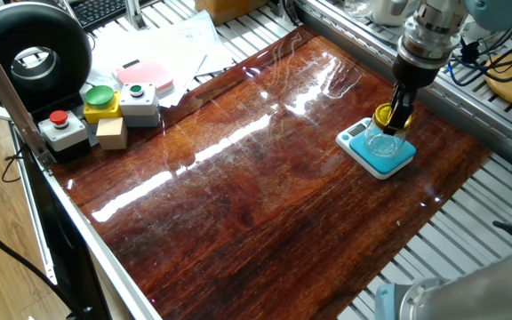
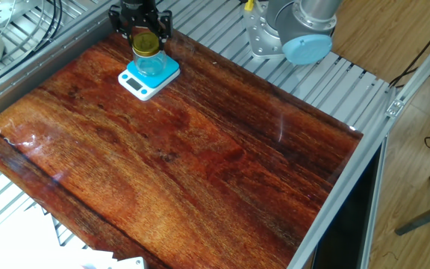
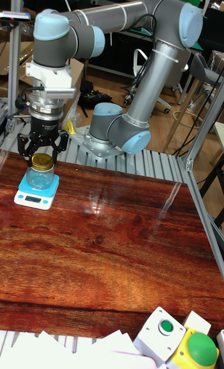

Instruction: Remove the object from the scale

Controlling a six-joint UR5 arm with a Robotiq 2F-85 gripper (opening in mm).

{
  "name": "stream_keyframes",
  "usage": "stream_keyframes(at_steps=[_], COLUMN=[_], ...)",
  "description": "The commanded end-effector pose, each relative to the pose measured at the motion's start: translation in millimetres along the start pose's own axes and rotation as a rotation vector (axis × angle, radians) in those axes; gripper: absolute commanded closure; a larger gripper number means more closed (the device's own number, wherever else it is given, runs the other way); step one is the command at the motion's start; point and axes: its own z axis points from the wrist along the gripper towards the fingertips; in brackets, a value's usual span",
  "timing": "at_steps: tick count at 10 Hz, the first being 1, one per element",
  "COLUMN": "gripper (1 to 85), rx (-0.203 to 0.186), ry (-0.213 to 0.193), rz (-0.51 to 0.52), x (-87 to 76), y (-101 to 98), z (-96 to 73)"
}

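Three button boxes [image 1: 103, 113] sit beside scattered papers [image 1: 163, 46].

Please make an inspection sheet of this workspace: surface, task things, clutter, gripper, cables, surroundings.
Surface: glossy wooden table, glare streaks.
Job's things: glass jar with yellow lid stands upright on the scale, near the table's edge.
Clutter: button boxes, pink-and-white device and papers at the opposite end.
Gripper: gripper straddles the jar's lid, fingers spread; contact not seen.
Cables: bundles beside the table.
Surroundings: aluminium frame rails, black round object.
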Motion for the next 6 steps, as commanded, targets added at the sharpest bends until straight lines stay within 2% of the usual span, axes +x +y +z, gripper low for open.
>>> stream_keyframes(at_steps=[1, 3, 4, 6], gripper=[37.7, 51.0, 55.7, 61.7], rx=[0.008, 0.020, 0.031, 0.026], ry=[-0.012, -0.018, -0.007, 0.010], rz=[0.047, 0.085, 0.096, 0.119], x=[-6.1, -11.6, -13.0, -22.6], y=[-2.7, -5.6, -7.6, -1.0], z=[-5.3, -8.6, -15.9, -39.4])
